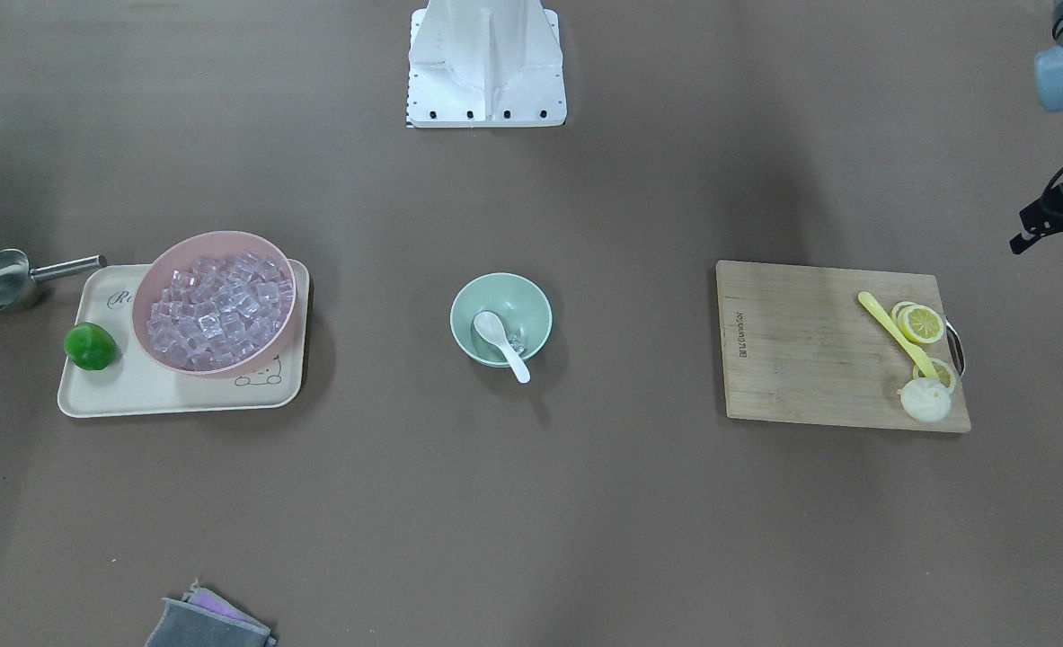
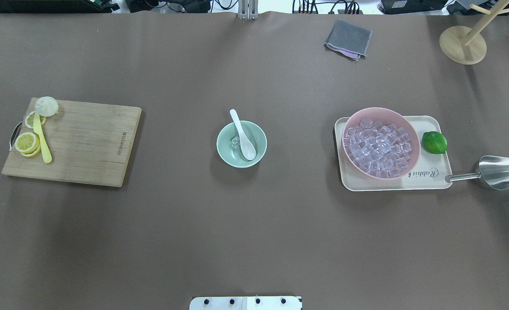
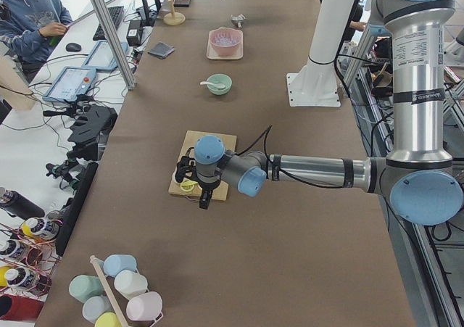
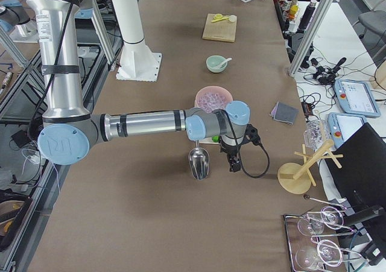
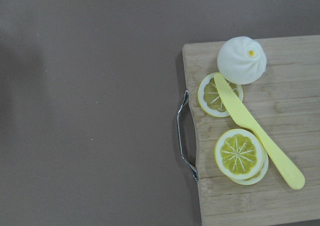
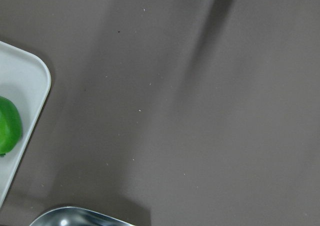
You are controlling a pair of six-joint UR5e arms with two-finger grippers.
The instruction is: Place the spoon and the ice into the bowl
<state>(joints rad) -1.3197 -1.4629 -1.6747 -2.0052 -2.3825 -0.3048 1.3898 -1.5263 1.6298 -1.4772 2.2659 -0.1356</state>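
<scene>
Frame right: cutting board [image 5: 295, 95], metal handle [image 5: 183, 136] at left edge; on top, white bun [image 5: 242, 59], lemon slices [image 5: 239, 154], yellow utensil [image 5: 256, 128] crossing slices.

The table [image 2: 254, 237] is viewed from behind-above and, mirrored, from across, the bowl [image 2: 227, 156] shared centrally. End views are taken lengthwise. Wrist cameras are held close, seemingly straight down, over cutting board [image 5: 290, 100] and tray [image 6: 27, 75].

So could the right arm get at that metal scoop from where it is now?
Probably yes: the right gripper hangs close beside the steel scoop, which lies open on the table with nothing over it.
</scene>
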